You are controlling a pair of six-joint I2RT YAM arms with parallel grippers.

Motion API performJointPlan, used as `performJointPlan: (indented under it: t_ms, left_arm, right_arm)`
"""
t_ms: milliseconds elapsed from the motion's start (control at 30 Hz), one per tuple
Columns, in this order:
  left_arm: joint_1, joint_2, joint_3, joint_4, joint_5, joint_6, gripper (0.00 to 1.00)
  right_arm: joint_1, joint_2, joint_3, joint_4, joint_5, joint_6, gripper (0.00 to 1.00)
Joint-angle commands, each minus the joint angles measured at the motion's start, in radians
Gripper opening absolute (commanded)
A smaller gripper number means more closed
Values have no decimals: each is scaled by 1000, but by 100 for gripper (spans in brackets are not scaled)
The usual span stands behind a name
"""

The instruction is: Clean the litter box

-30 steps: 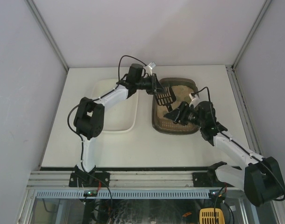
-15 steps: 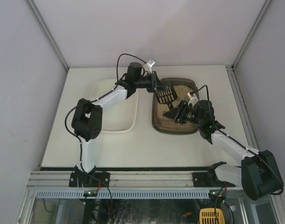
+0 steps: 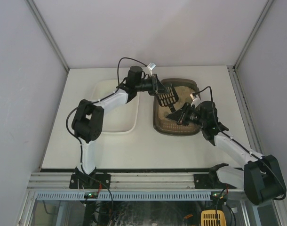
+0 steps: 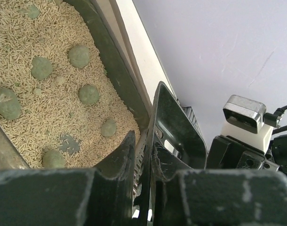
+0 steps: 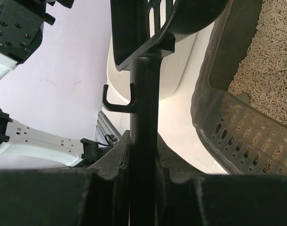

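2 grippers, 1 scoop, over the litter box

Left gripper [image 3: 156, 87] is starting to open its fingers at what looks like the side wall of the black scoop [image 3: 166, 97], though the wrist view is crowded. Right gripper [image 3: 176, 114] pinches the scoop's handle [image 5: 143, 117] between closed fingers. The scoop hangs over the litter box [image 3: 177, 132], which sits on the table [image 3: 134, 146] just right of the white tray [image 3: 116, 120]. Greenish clumps [image 4: 89, 93] dot the beige litter.

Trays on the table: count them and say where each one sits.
2. The white tray lies left of centre; the litter box sits just to its right. No third tray shows, though the arms cover some table.
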State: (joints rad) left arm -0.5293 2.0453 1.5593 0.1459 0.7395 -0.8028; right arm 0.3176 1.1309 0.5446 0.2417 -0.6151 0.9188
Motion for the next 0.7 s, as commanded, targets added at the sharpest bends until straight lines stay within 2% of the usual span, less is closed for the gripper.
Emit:
performJointPlan:
  t_ms: [0, 33, 67, 100, 333, 467, 667]
  left_arm:
    - [-11, -78, -30, 20, -22, -19, 38]
    - [-12, -84, -29, -1, -37, -14, 66]
    - [-11, -90, -25, -33, -58, -1, 89]
    - [-12, -100, -18, -68, -88, 13, 99]
    - [-7, -147, 90, -388, -538, 10, 100]
    - [1, -122, 97, -415, -611, -69, 100]
    - [-3, -121, -14, -349, -598, -245, 100]
  right_arm:
    - [-9, -57, 45, -11, 21, -23, 0]
    - [-9, -72, 49, -49, 35, -22, 0]
    - [-9, -88, 58, -101, 63, -31, 0]
    - [-9, -104, 72, -176, 91, -47, 0]
    - [-11, -126, 243, -732, 323, -209, 0]
    - [-12, -49, 362, -903, 410, -262, 0]
    - [-17, 164, 544, -984, 456, -337, 0]
